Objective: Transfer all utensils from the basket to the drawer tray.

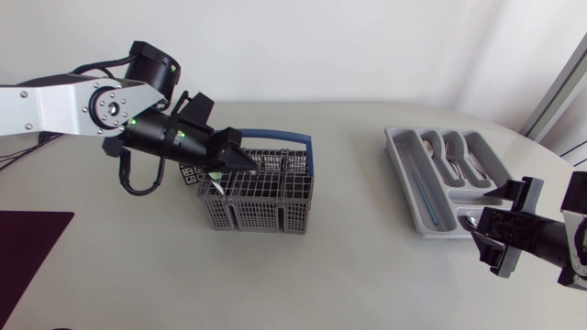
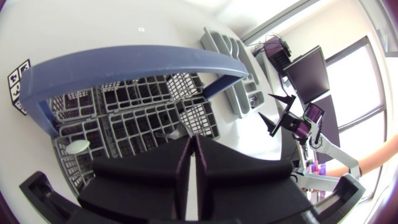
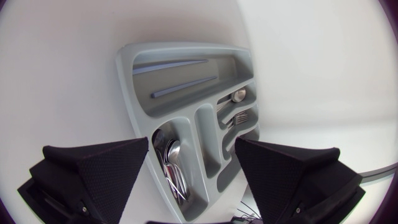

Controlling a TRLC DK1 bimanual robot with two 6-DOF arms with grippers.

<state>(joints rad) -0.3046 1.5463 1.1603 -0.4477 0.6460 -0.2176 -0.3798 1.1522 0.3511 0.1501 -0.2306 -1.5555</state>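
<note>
Grey basket (image 1: pixel 260 200) sits left of middle on the pale table (image 1: pixel 348 275), long axis along the table's width, blue handle (image 1: pixel 293 139) arched upright over it. Drawer tray (image 1: pixel 393 139) lies near the right edge, long axis far-to-near, spoons (image 1: pixel 456 156) inside. My left gripper (image 2: pixel 194 140) is over the basket, 2 fingers pressed together; can't tell if anything's pinched. My right gripper (image 3: pixel 191 144) is at the tray's near end, spread wide, holding nothing.

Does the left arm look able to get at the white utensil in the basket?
Probably yes: the left gripper hangs over the basket, near the white utensil and clear of the blue handle, though its fingers are shut.
</note>
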